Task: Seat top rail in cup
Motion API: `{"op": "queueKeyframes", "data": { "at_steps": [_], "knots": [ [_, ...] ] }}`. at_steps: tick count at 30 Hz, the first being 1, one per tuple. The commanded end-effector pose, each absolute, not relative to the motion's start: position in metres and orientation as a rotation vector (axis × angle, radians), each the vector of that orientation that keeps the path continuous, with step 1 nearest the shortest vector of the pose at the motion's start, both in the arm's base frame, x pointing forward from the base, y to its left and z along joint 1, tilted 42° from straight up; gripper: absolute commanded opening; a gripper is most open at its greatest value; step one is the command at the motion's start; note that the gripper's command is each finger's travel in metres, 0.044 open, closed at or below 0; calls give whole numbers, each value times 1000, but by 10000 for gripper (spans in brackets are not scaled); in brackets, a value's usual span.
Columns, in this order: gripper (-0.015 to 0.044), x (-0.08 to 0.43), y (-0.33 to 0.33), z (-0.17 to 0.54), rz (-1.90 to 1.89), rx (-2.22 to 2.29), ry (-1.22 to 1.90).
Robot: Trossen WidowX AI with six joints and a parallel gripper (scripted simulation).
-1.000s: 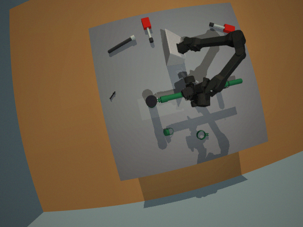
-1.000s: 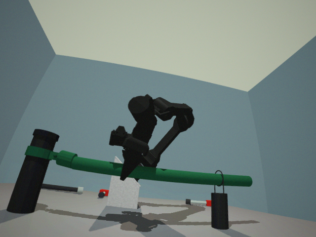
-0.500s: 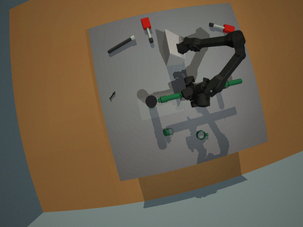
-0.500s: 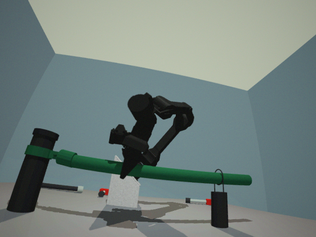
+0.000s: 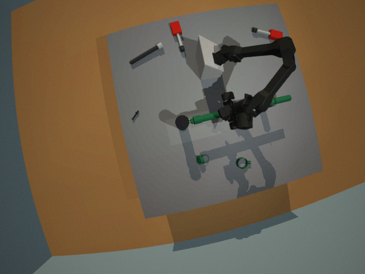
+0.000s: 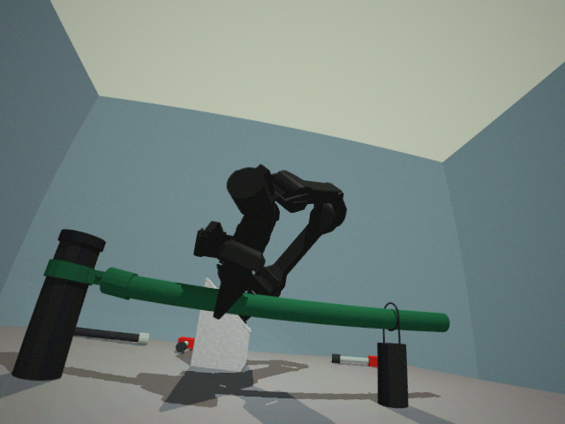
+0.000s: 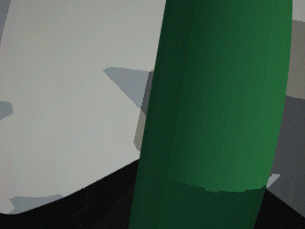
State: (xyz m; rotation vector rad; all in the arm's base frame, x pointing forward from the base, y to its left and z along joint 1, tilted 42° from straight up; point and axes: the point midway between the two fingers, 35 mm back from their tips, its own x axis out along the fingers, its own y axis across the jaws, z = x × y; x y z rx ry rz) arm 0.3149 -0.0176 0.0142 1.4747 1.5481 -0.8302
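Observation:
The green rail (image 5: 207,117) (image 6: 319,312) (image 7: 219,95) runs nearly level, its far end through the wire loop (image 6: 399,335) above the short black post (image 6: 392,374). Its other end is inside the mouth of the green rail-end cup (image 6: 116,283); how deep it sits is hidden. The cup hangs on the green brace band (image 6: 68,272), which is high on the big black post (image 6: 49,329), a little below the post cap (image 5: 182,121) (image 6: 82,239). My gripper (image 6: 231,315) (image 7: 191,177) is shut on the rail between cup and loop, fingers pointing down on both sides.
A white wedge-shaped block (image 5: 210,56) (image 6: 221,344) stands behind the rail. Toward the front lie a loose green cup (image 5: 201,160) and a green band (image 5: 238,162). A black rod (image 5: 144,55) and two red-ended tools (image 5: 175,28) (image 5: 275,34) lie at the back.

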Motion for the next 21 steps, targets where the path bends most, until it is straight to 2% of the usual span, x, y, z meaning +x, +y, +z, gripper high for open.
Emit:
{"op": "queueKeyframes", "data": {
  "at_steps": [1,21],
  "knots": [
    [0,315,-24,14,-840,1470,1534],
    [0,315,-21,13,-829,1475,1548]
  ]
}}
